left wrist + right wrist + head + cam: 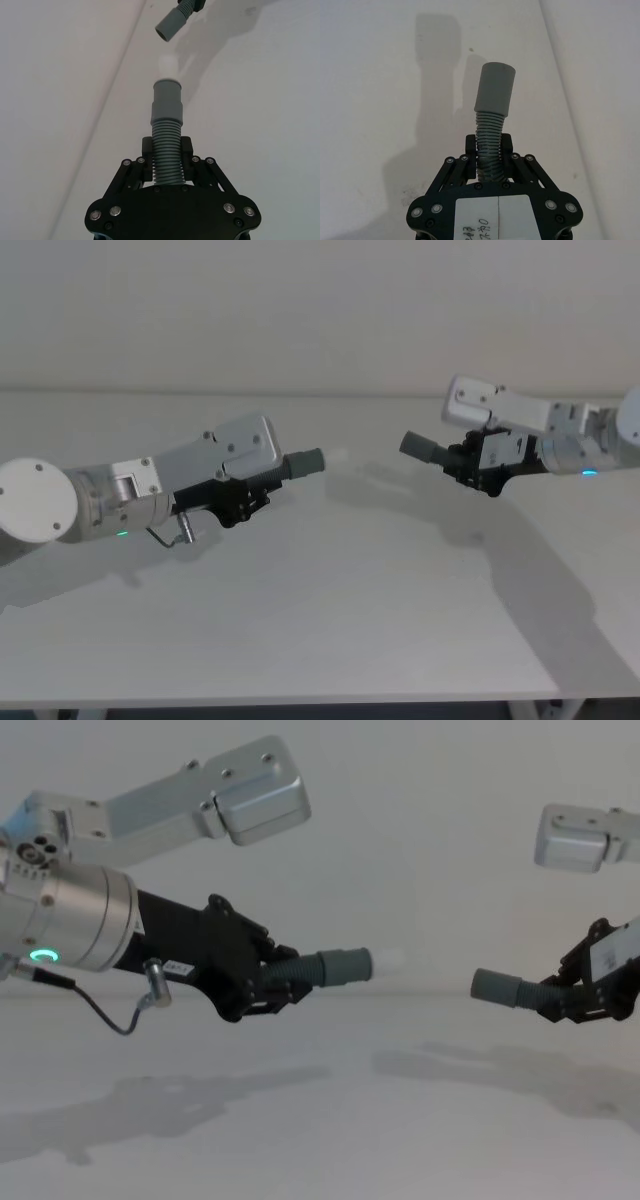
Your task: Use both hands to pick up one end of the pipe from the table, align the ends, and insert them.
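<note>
Matte white flat bench [330, 620], running wide across the head view, with a plain pale wall [300, 310] behind; soft shadows of both arms lie on it.

Silver-grey metal left arm [150, 485]: reaches in from the left, raised above the bench.

Silver-grey metal right arm [560, 430]: reaches in from the right, also raised.

Black plastic jointed-finger left hand [250, 492]: fingers closed around the ribbed part of a hose piece, held off the bench, pointing towards the right hand.

Black plastic jointed-finger right hand [470, 462]: fingers closed around the ribbed part of the other hose piece, held off the bench, pointing towards the left hand. It carries a white paper label [497, 215].

Dark grey ribbed flexible left hose piece [166, 150]: juts forward from between the left hand's fingers, nearly straight.

Dark grey ribbed flexible right hose piece [489, 142]: juts from between the right hand's fingers, slightly bent.

Smooth grey stub-tipped cuff [345, 965]: free end of the left hose piece.

Smooth grey plain cuff [497, 986]: free end of the right hose piece, facing the stub-tipped cuff. The two are apart with open air between them, the plain cuff a little lower in the chest view.

Thin grey cable with metal plug [178, 530]: hangs under the left arm.

Pale white stub tip [388, 960]: projects from the stub-tipped cuff towards the plain cuff.
</note>
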